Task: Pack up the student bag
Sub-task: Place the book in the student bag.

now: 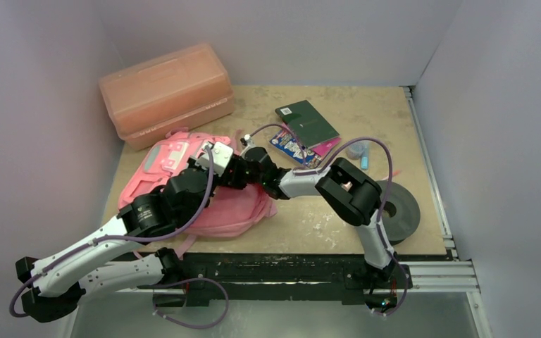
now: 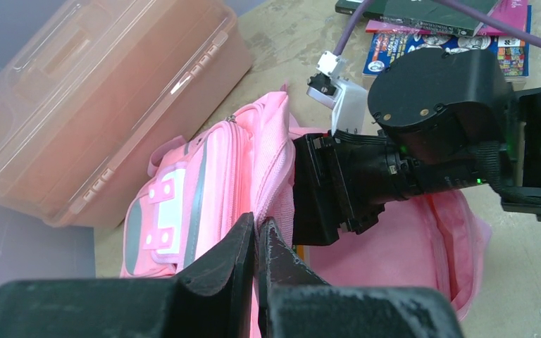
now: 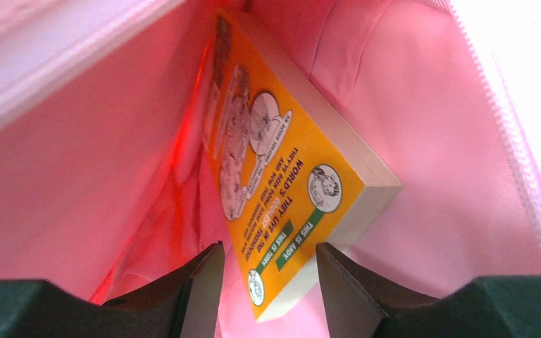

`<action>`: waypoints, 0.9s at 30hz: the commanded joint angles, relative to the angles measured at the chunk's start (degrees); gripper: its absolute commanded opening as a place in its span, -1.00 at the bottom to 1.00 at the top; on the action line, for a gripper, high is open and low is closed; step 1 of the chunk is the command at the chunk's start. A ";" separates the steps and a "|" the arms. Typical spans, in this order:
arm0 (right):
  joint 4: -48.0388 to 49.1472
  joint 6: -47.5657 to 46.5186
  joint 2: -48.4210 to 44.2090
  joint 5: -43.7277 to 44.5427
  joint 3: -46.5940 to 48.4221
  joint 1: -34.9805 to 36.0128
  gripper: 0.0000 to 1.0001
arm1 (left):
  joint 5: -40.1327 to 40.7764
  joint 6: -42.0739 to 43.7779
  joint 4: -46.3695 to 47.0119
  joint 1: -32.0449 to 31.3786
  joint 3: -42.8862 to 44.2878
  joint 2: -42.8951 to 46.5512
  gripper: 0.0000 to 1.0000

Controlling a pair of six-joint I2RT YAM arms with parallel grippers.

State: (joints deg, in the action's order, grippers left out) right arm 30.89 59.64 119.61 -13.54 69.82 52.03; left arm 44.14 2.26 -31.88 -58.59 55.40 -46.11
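We see the backpack (image 1: 165, 156) lying flat, long axis left to right, mouth facing right. The left gripper (image 2: 257, 227) pinches its rim. The right gripper (image 3: 268, 250) straddles a yellow book (image 3: 275, 176); we cannot tell if it grips.

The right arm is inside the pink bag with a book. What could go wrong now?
The orange book leans between the jaws of the right gripper; it could catch on the student bag. If the left gripper loses the pinched fabric, the opening may close on the right gripper.

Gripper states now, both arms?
Left gripper: closed, pinching student bag fabric.
Right gripper: open, fingers straddling yellow book inside the bag.
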 commanded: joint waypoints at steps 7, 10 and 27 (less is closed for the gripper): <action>2.38 -2.73 4.78 -2.31 7.55 0.31 0.11 | -0.61 -1.06 4.22 -0.12 0.69 1.15 -1.00; 2.92 -3.98 4.95 -3.87 8.73 0.35 0.11 | -0.88 -1.03 4.37 -0.12 0.93 0.01 -1.00; -14.36 -17.07 -37.79 3.39 -25.32 -16.55 0.68 | -1.85 -1.82 3.10 -0.12 -1.86 -1.31 -1.00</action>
State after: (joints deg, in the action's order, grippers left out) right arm 21.34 45.30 87.48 -13.47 49.78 41.45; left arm 42.52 1.69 -30.94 -58.59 52.99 -47.18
